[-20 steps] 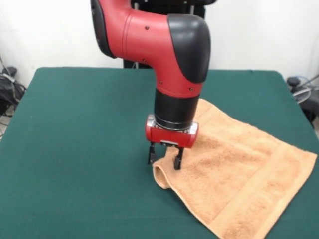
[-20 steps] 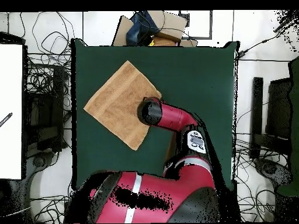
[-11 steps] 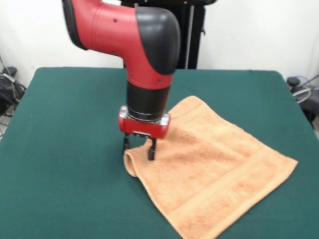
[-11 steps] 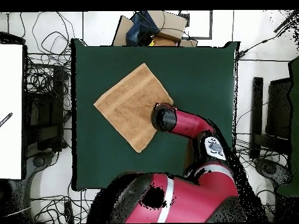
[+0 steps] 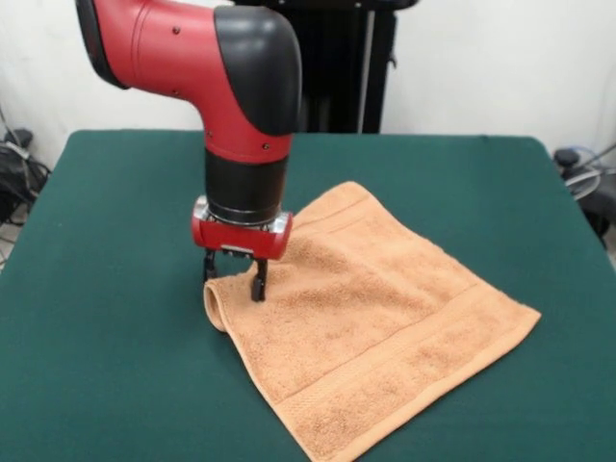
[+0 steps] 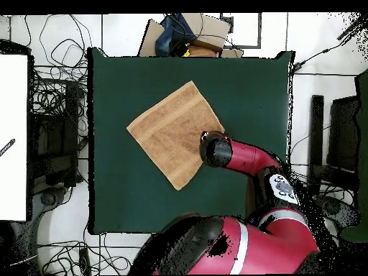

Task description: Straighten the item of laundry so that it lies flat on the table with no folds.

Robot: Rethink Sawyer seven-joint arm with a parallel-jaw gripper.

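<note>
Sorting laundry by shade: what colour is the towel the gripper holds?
Light orange-tan, seen best in the front view: towel.

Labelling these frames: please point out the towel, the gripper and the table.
towel [image 5: 385,318], front view, middle of cloth.
gripper [image 5: 233,283], front view, between fingertips.
table [image 5: 106,241], front view, bare green top.

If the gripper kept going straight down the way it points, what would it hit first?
Most likely the towel: the gripper points straight down with its fingers astride the towel's raised, curled corner. Just beneath that lies the table.
</note>
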